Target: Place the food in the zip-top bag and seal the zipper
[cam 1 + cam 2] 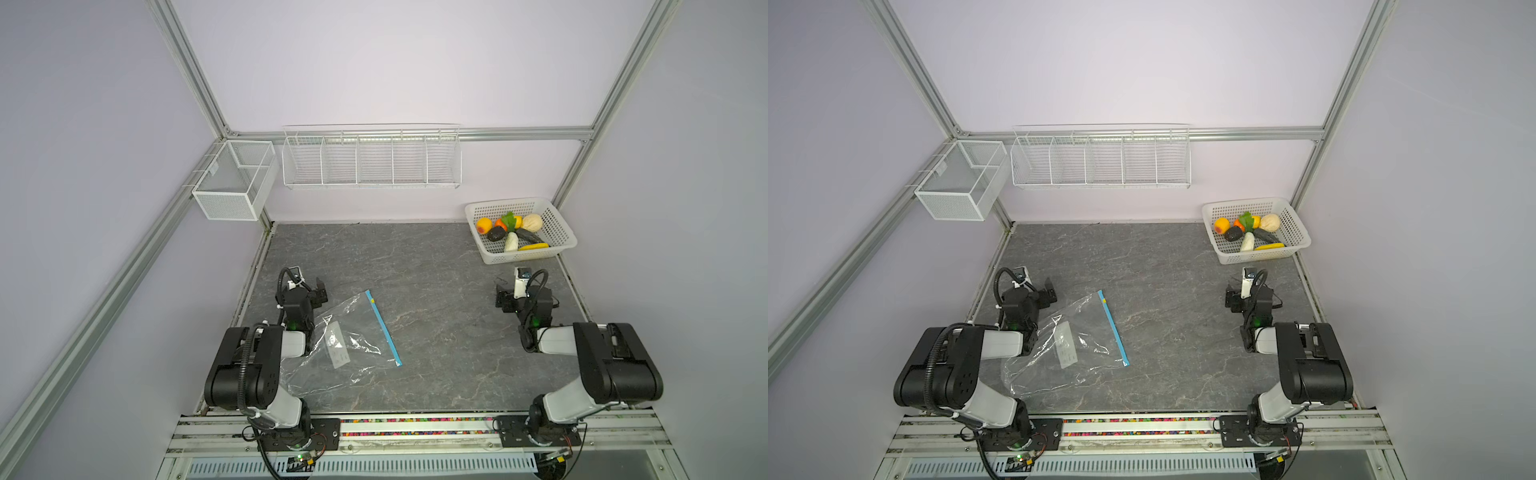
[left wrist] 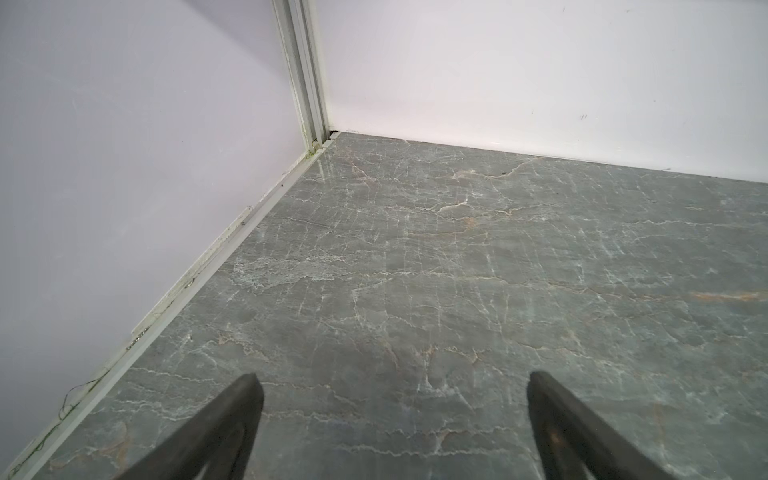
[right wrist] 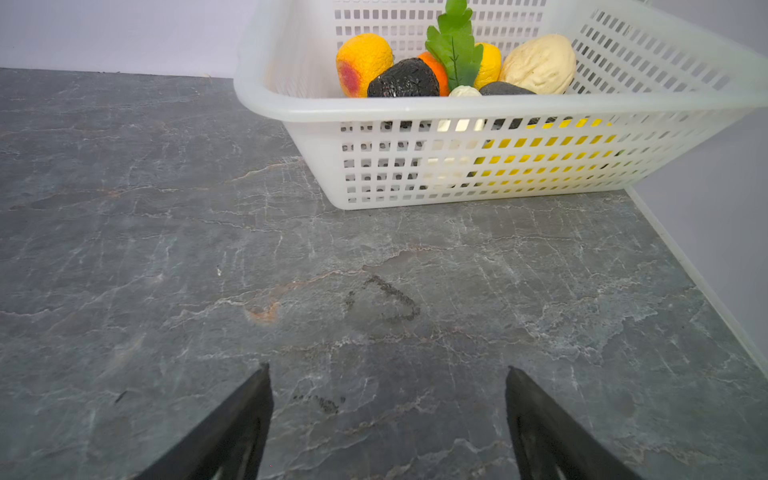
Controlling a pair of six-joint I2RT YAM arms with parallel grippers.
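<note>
Here the food (image 3: 415, 79) sits in the white basket (image 3: 457, 110), its wall facing the right fingers (image 3: 245, 424) — spread, empty — while the zip-top bag (image 1: 332, 361) lies on the tabletop (image 1: 436, 299) near the left fingers (image 2: 232, 428), likewise spread.

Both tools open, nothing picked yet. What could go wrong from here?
1. The zip-top bag lies flat with nothing holding its zipper edge open; food may land on top.
2. The food is piled tightly in the basket; the right tool may nudge or grab neighbours.
</note>
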